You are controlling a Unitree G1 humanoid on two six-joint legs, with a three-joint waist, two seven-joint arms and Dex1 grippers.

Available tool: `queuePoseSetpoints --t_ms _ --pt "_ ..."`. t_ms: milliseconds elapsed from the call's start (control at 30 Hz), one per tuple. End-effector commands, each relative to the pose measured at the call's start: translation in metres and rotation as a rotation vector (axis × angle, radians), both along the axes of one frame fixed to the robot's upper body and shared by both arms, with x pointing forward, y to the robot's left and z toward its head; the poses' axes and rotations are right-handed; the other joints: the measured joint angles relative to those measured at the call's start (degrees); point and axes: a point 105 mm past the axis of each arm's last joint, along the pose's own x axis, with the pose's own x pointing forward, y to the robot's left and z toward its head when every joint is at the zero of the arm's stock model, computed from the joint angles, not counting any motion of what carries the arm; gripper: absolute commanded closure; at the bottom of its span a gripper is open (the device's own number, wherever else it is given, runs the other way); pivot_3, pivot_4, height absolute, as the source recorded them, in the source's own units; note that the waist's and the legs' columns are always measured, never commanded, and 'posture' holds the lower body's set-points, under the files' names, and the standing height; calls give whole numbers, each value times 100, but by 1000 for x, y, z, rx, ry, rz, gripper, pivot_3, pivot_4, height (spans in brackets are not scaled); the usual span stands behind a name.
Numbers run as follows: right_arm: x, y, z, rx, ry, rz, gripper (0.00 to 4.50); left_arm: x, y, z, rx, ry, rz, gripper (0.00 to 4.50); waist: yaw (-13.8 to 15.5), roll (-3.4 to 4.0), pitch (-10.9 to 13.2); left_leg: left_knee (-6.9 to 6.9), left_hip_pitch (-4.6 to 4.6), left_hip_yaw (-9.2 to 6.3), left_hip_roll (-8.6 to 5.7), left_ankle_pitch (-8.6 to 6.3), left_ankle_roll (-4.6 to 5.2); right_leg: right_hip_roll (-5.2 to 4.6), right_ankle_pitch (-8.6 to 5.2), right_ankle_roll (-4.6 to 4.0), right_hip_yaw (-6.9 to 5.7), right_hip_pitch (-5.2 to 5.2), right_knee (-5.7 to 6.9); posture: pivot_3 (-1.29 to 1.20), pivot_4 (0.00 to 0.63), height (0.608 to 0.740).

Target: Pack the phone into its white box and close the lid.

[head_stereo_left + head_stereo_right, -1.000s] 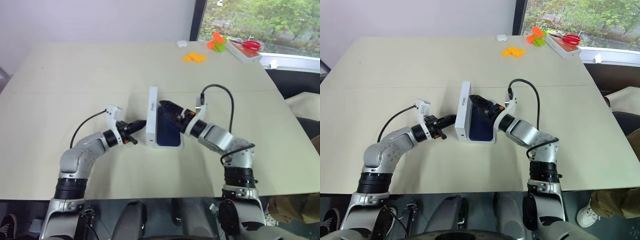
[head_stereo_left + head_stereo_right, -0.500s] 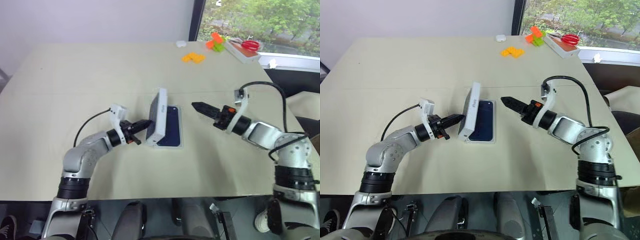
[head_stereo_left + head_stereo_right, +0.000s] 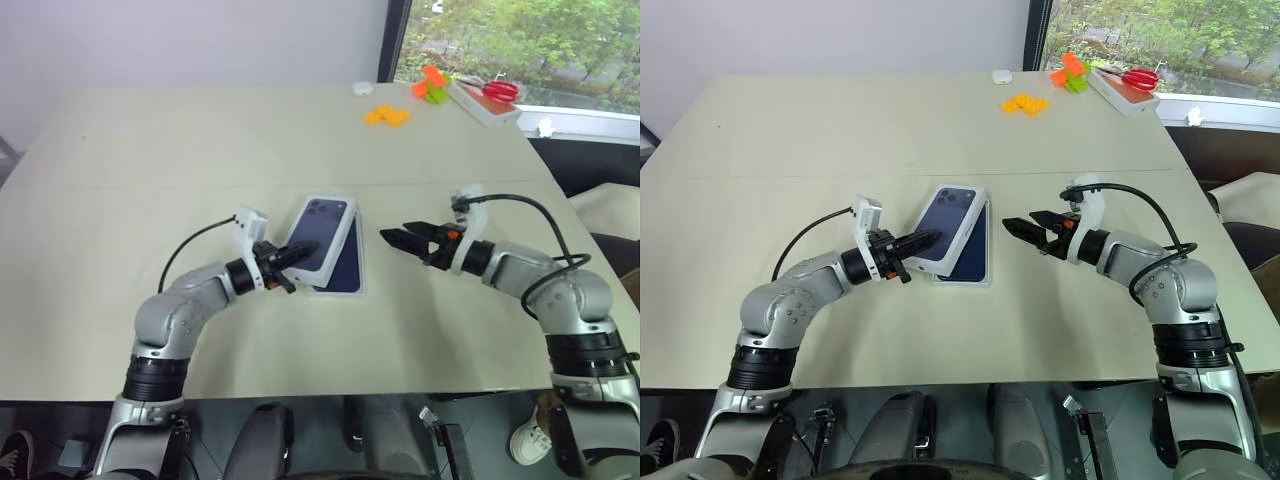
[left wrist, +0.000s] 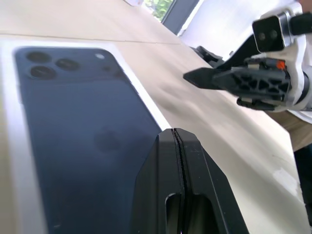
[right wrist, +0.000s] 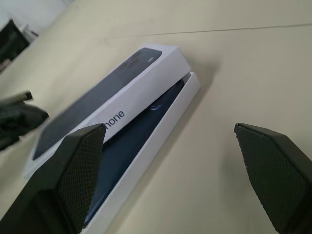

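lid (image 3: 325,234) askew over phone (image 3: 347,268), left gripper (image 3: 306,247) hovering above

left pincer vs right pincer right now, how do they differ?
The left pincer is shut, fingers pressed together; the right pincer is open wide. The left pincer's tips hover above the lid, which lies skewed over the white box; the right pincer hangs beside the box, touching nothing. Both point inward at the box and hold nothing.
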Motion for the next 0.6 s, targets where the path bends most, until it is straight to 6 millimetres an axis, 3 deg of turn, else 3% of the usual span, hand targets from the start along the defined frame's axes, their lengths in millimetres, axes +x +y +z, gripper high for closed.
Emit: queuePoseSetpoints --t_ms 33,167,200,300,500,600 --pt "3 5 21 11 -95 17 63 2 11 21 -14 -72 29 4500 4 0 0 0 0 0 0 0 0 0 0 0 0 0 1 0 150 740" --pt "6 5 25 23 -108 11 63 9 22 30 3 -110 67 4500 12 0 0 0 0 -2 0 1 -2 0 0 -1 -1 0 1 0 150 740" --pt "7 6 25 8 -122 5 289 13 27 32 14 -119 88 4500 12 0 0 0 0 -2 -1 2 -3 0 0 -1 -1 1 1 0 150 740" --pt "3 17 26 -134 -232 50 1343 27 52 30 88 -134 183 4500 11 0 0 0 0 -3 -3 2 -4 -2 0 -1 -1 1 1 0 150 740" --pt "1 33 21 -350 -395 99 4438 41 72 9 234 -156 261 4500 5 1 0 -3 1 -2 -2 2 -4 -1 1 -1 -3 -2 2 0 150 740" --pt "-5 44 14 -382 -415 149 4480 47 77 -5 256 -139 283 4500 30 0 0 -2 -1 -4 -7 4 -7 -7 1 -1 -4 -1 1 0 150 740"
